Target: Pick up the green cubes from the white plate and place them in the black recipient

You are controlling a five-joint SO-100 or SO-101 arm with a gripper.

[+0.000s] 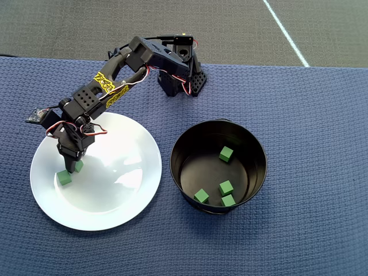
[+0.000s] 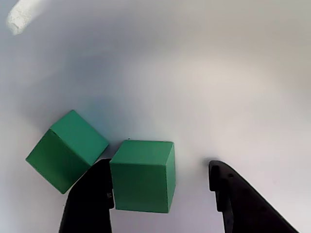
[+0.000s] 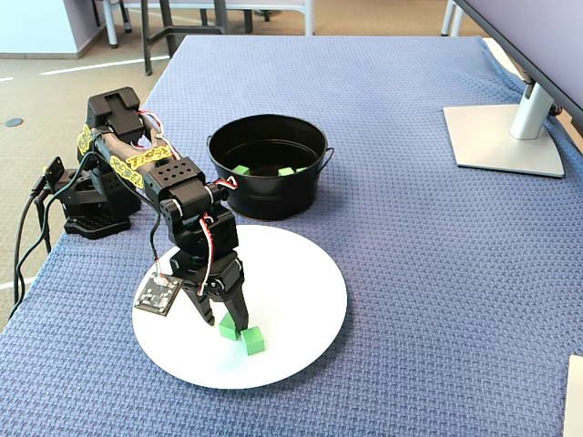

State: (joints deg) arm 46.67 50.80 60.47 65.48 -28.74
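Green cube point(image 2: 142, 175) between open fingers point(image 2: 89, 204), touching left one.

hand point(image 3: 228, 320) on white plate point(image 3: 310, 291) w/ 2 green cubes point(image 3: 254, 340), black pot point(image 3: 266, 168) behind

Down over the large round glossy white plate point(image 1: 123, 198), two small matte green cubes point(image 2: 143, 182) point(image 2: 65, 149) side by side; right of it overhead, deep round black metal pot point(image 1: 259, 150) holding four more point(image 1: 226, 154).
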